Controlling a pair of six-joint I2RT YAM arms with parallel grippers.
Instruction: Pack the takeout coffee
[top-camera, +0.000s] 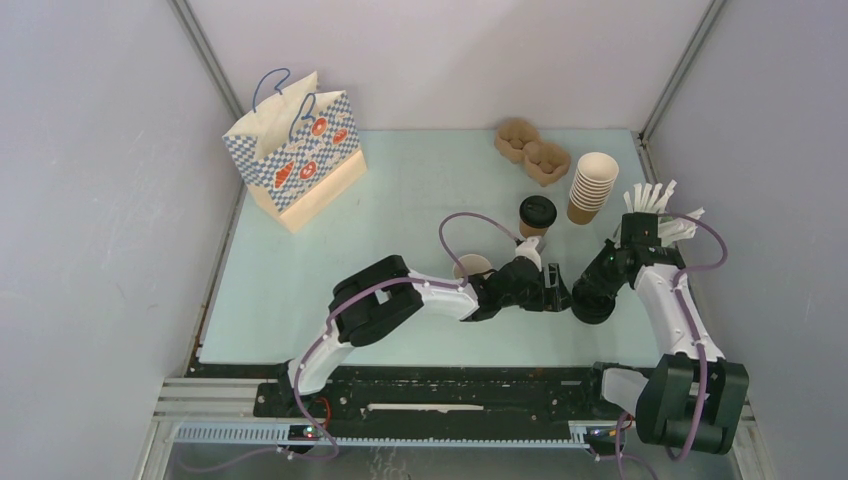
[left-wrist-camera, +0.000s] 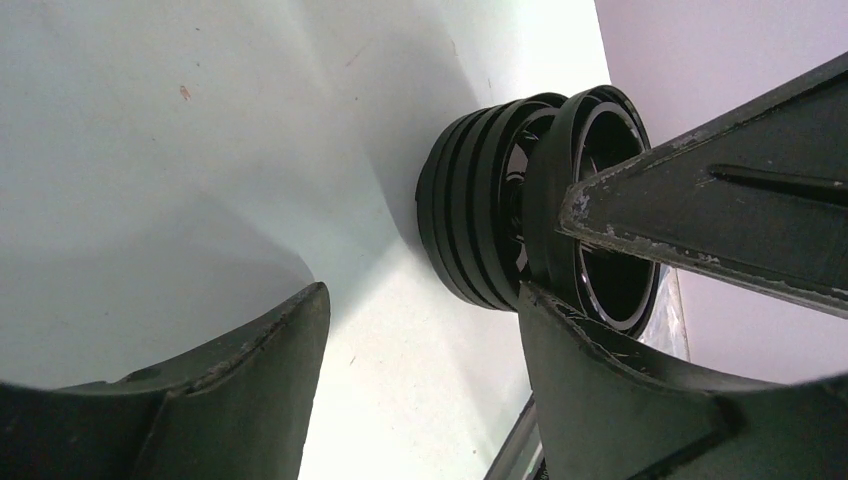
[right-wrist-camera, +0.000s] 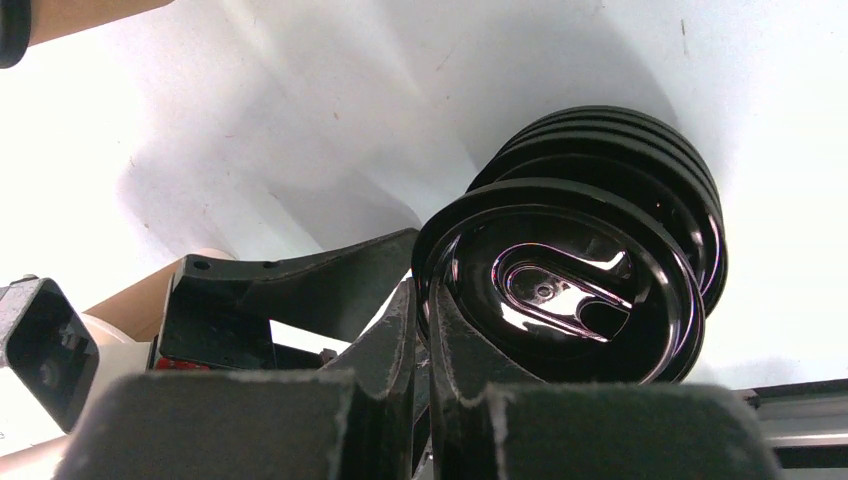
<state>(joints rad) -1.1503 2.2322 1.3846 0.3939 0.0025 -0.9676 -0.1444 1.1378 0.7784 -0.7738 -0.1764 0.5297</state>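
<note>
One brown paper cup with a black lid (top-camera: 537, 215) stands at mid-table. A second brown cup (top-camera: 472, 267), white inside and lidless, stands left of my left gripper; its side shows in the right wrist view (right-wrist-camera: 125, 300). My right gripper (top-camera: 588, 292) (right-wrist-camera: 425, 292) is shut on the rim of the top black lid (right-wrist-camera: 560, 290), tilted up off a stack of black lids (right-wrist-camera: 640, 150) (left-wrist-camera: 465, 225). My left gripper (top-camera: 555, 292) (left-wrist-camera: 420, 330) is open beside the stack, its right finger (left-wrist-camera: 610, 380) against the lifted lid (left-wrist-camera: 600, 210).
A patterned paper bag (top-camera: 295, 150) stands at the back left. A moulded cup carrier (top-camera: 533, 150) lies at the back. A tall stack of lidless brown cups (top-camera: 592, 187) and a bunch of white stirrers (top-camera: 655, 212) stand at the right.
</note>
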